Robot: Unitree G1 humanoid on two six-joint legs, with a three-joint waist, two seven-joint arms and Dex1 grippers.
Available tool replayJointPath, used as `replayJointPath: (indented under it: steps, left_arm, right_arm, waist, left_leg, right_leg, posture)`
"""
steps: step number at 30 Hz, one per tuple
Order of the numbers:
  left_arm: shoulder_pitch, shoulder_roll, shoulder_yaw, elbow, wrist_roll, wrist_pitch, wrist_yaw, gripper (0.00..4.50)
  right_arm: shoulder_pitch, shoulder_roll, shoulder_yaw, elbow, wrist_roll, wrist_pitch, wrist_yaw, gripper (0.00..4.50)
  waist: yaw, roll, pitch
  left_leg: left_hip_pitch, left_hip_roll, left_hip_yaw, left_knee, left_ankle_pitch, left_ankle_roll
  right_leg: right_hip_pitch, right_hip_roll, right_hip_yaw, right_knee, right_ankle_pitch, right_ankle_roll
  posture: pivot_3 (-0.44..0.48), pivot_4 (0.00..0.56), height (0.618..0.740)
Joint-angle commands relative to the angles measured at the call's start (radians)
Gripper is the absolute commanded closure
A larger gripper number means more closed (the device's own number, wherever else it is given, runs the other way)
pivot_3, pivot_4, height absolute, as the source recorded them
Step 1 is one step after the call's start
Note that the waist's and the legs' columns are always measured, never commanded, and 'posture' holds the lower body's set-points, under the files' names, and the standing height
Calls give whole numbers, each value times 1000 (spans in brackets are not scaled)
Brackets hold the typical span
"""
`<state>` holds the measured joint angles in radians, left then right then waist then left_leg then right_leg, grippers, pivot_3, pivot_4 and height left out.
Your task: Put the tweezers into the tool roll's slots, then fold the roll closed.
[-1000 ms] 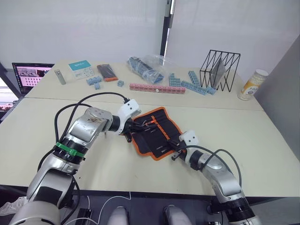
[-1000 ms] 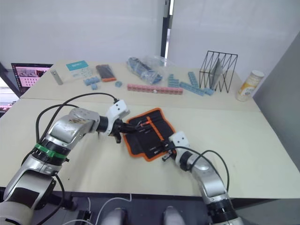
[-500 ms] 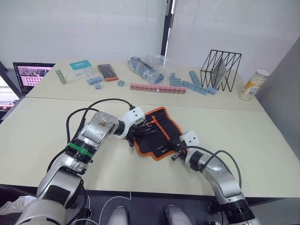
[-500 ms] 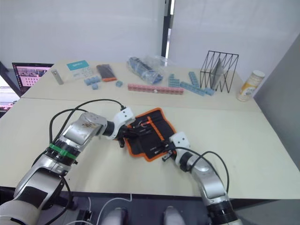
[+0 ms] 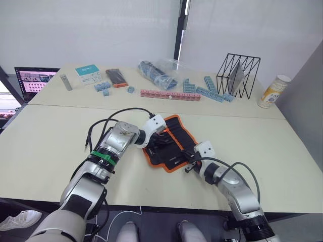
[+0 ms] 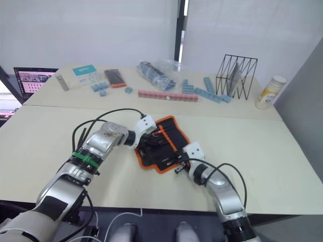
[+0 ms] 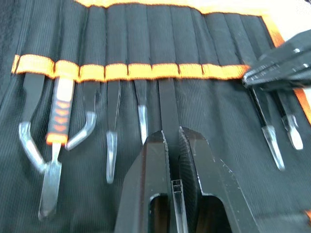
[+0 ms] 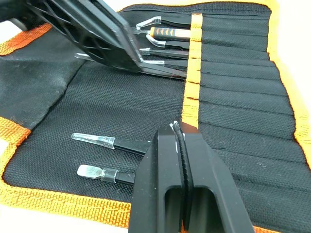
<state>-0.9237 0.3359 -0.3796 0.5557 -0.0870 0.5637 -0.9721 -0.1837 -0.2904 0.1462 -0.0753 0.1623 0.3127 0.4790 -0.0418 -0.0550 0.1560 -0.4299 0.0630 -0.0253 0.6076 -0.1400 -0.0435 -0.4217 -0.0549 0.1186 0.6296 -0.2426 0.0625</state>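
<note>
The left arm is reaching forward and inward, its left gripper pressing its fingers together around a slim black tweezer. The right arm is bending in from the right, its right gripper lying low, fingers closed together.

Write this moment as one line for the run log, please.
left gripper: shut on tweezer, sliding it into slot | right gripper: shut, pressing tool roll | roll open on table
</note>
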Motion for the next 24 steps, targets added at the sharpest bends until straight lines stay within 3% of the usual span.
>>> replayJointPath:
  steps: [1, 8, 16, 18, 24]
  left_arm:
    - [-57, -40, 24, 63, 20, -77, 8, 4472]
    - [-144, -138, 68, 300, 39, -217, 28, 4472]
    - [-167, -158, 103, 372, 64, -262, 25, 4472]
    - [-155, -139, 118, 353, 64, -252, 20, 3628]
    - [-59, -31, 157, 110, 25, -161, -55, 1762]
  right_arm:
    - [27, -9, -4, 25, -20, 26, -11, 4500]
    - [32, -8, -2, 21, -20, 32, -13, 4500]
    - [24, -9, -4, 25, -19, 34, -11, 4500]
    - [23, -11, -5, 27, -19, 33, -11, 4500]
    - [16, -12, -4, 36, -22, 30, -10, 4500]
  waist:
    - [1, 0, 0]
    - [0, 0, 0]
    - [-1, 0, 0]
    - [-1, 0, 0]
    - [-5, 1, 0]
  left_leg:
    - [0, 0, 0, 0, 0, 0]
    - [-2, -3, -1, 0, 0, 0]
    - [-2, -5, -2, 0, 0, 0]
    - [-2, -5, -2, 0, 0, 0]
    - [-2, -4, -2, -1, 0, 0]
  right_leg:
    - [0, 0, 0, 0, 0, 0]
    - [0, 0, 3, 0, 2, 4]
    - [1, 0, 4, 0, 4, 8]
    - [0, 0, 4, 0, 5, 8]
    - [0, 0, 4, 1, 5, 9]
  posture:
    - [0, 150, 740]
    - [0, 150, 740]
    - [0, 150, 740]
    - [0, 150, 740]
    - [0, 150, 740]
